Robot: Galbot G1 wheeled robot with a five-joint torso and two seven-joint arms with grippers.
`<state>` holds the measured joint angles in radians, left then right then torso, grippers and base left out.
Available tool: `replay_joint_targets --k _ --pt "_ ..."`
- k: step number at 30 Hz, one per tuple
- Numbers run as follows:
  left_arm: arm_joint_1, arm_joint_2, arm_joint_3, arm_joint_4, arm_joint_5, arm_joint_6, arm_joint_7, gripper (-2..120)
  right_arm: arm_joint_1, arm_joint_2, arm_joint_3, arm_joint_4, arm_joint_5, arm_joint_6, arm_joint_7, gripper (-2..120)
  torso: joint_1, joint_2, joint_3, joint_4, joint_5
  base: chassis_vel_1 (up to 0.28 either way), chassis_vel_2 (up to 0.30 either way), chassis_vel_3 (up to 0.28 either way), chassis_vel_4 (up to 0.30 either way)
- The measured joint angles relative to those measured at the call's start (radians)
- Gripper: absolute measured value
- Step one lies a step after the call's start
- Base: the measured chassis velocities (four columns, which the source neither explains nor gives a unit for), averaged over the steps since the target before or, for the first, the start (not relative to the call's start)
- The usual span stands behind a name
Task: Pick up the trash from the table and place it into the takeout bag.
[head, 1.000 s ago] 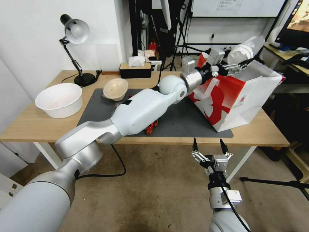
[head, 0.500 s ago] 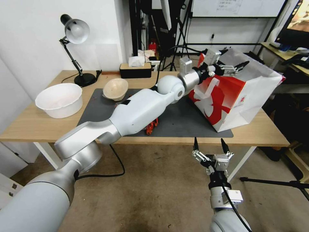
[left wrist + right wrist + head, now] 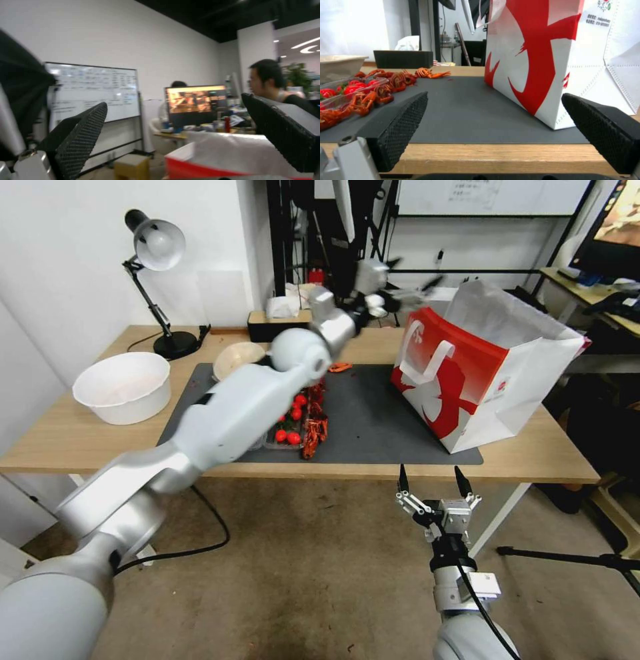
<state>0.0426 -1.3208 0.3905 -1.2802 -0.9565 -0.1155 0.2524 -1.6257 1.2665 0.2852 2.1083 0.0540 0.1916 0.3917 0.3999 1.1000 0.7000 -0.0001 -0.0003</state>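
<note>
Wood table (image 3: 80, 440) w/ grey mat (image 3: 373, 423) (office behind), takeout bag (image 3: 487, 380) upright.

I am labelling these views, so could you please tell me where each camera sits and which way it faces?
Head view: up high, looking down over the table; both arms, left gripper raised, right gripper low.
Left wrist view: high, facing the room; open fingers.
Right wrist view: at the table's edge, facing across the mat; open fingers.
Shared: the takeout bag.
</note>
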Motion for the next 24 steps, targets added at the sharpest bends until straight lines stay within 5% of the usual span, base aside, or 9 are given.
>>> replay_joint_targets --k 10,14,18,24 --pt "0.192 0.273 -0.232 -0.191 0.038 0.033 -0.043 100 -0.002 -0.012 -0.017 0.003 -0.004 -0.004 -0.001 100 0.000 0.000 0.000 0.0001 -0.0001 0.000 0.000 0.000 0.000" --pt "0.389 0.427 -0.407 -0.318 0.088 0.060 -0.082 100 0.005 -0.023 -0.023 -0.004 -0.004 -0.006 -0.001 100 0.000 0.000 0.000 0.0001 0.0003 0.000 0.000 0.000 0.000" --pt "0.546 0.499 -0.518 -0.412 0.132 0.065 -0.141 100 0.006 -0.025 -0.026 -0.007 -0.004 -0.006 -0.001 100 0.000 0.000 0.000 0.0004 0.0000 0.000 0.000 0.000 0.000" --pt "0.739 0.518 -0.654 -0.536 0.181 0.067 -0.228 100 0.006 -0.021 -0.032 -0.007 -0.004 -0.005 -0.001 100 0.000 0.000 0.000 -0.0001 0.0002 0.000 0.000 0.000 0.000"
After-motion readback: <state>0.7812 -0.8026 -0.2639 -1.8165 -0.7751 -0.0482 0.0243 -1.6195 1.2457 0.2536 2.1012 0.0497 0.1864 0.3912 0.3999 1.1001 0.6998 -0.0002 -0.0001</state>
